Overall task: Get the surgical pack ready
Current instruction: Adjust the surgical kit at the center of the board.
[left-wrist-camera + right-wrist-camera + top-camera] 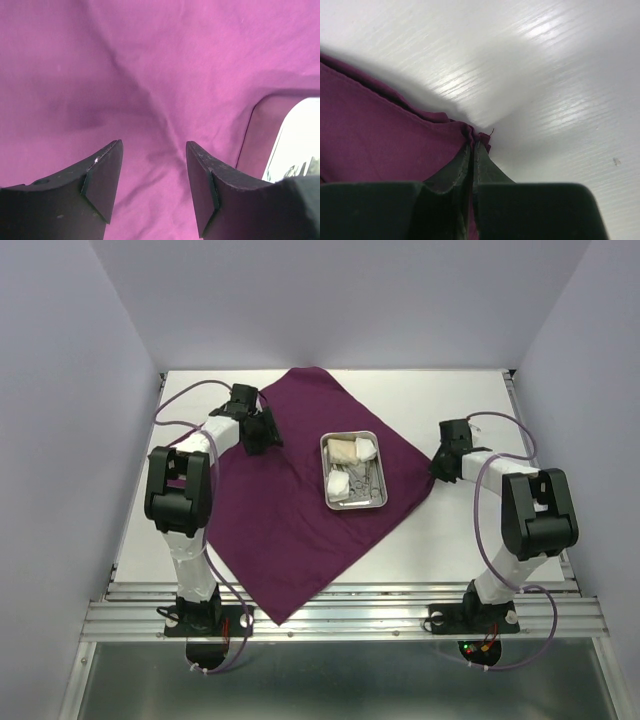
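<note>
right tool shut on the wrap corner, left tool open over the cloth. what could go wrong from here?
1. The right tool pinches only the tip of the purple wrap's corner; it may slip out when lifted.
2. The steel tray sits on the wrap holding gauze and instruments; a hard pull could drag or tip it.
3. The left tool hangs open over mid-cloth beside the tray; closing there might bunch fabric rather than catch a corner.

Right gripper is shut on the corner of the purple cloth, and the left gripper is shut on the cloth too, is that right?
Not quite. The right gripper is shut on the corner of the purple cloth, but the left gripper is open over flat cloth, gripping nothing. The left wrist view shows it.
</note>
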`<act>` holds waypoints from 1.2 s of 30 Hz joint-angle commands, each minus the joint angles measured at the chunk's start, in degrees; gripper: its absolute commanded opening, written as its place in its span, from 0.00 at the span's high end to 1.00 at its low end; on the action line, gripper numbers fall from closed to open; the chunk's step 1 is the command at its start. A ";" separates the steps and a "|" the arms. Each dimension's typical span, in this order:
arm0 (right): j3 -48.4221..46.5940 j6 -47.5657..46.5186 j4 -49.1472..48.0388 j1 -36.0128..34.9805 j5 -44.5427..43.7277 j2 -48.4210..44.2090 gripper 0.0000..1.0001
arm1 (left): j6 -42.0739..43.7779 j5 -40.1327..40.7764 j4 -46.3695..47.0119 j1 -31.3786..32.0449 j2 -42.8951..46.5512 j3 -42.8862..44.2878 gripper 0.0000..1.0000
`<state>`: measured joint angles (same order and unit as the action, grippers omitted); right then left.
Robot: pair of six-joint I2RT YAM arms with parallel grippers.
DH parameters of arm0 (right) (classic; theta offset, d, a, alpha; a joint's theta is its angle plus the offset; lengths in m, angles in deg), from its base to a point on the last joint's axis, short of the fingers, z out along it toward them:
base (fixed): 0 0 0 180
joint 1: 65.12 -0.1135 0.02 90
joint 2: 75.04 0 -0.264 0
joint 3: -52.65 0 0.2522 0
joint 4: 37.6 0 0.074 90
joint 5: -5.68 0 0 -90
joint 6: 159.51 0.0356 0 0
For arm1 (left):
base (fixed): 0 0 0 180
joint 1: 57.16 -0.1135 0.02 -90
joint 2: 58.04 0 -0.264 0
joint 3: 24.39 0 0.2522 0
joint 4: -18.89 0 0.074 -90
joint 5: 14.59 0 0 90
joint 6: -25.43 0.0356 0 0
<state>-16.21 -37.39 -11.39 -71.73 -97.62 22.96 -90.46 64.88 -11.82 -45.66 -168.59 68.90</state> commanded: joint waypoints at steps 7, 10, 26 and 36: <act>-0.02 0.93 3.37 10.03 -6.39 0.53 0.99 | 2.95 -3.62 -3.26 0.44 -5.55 9.41 0.36; 0.16 0.75 3.37 11.26 -6.13 0.35 0.99 | 3.30 -3.63 -3.97 1.15 -7.40 11.52 0.36; -1.42 -0.65 6.19 11.19 -7.71 -8.78 0.53 | 4.53 1.03 -6.69 1.15 -7.24 13.02 0.36; -4.84 -1.45 4.16 1.52 -1.21 -5.97 0.70 | 4.27 3.58 -5.20 1.15 1.03 5.74 0.36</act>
<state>-18.24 -37.79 -5.62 -66.29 -102.91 14.56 -86.89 67.14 -17.57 -44.50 -173.94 77.38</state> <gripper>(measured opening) 0.340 0.639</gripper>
